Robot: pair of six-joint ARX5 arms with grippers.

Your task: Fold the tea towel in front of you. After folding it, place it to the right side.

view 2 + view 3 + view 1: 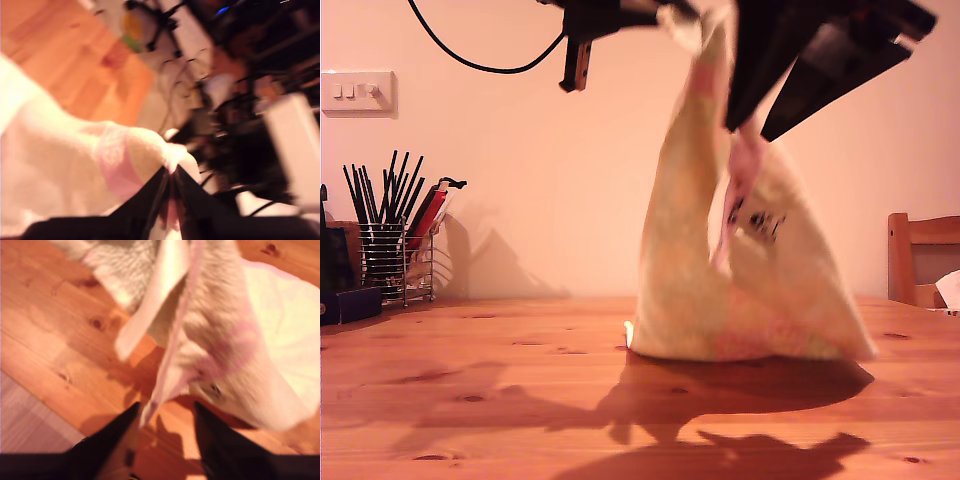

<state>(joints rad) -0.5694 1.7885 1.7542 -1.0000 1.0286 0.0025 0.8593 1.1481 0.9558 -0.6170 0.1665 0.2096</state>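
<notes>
- The lower part of the exterior view is taken up by the wooden surface. It lies bare in the foreground and out to the exterior view's left, so I judge there is plenty of room to lay the cloth flat. The bare boards on the exterior view's right also leave room to park it afterwards.
- One tea towel hangs in the middle of the exterior view. It is lifted high, with its top out of frame between the two dark arms, and only its lower hem rests on the surface. It drapes in a loose tent shape with no crisp crease showing, so I judge the fold is under way, not finished. The set-down and the placing aside are not yet done.
- My first hand is clenched on a pink-banded bit of the towel.
- My second hand has its jaws spread, with a hanging towel edge just ahead of them. I cannot tell whether it touches them.
- A chair at the exterior view's right edge and a wire holder of pens at its far left bound the working room. Both stand well apart from the towel.
- The small dark label faces the exterior camera, partway up the cloth.
</notes>
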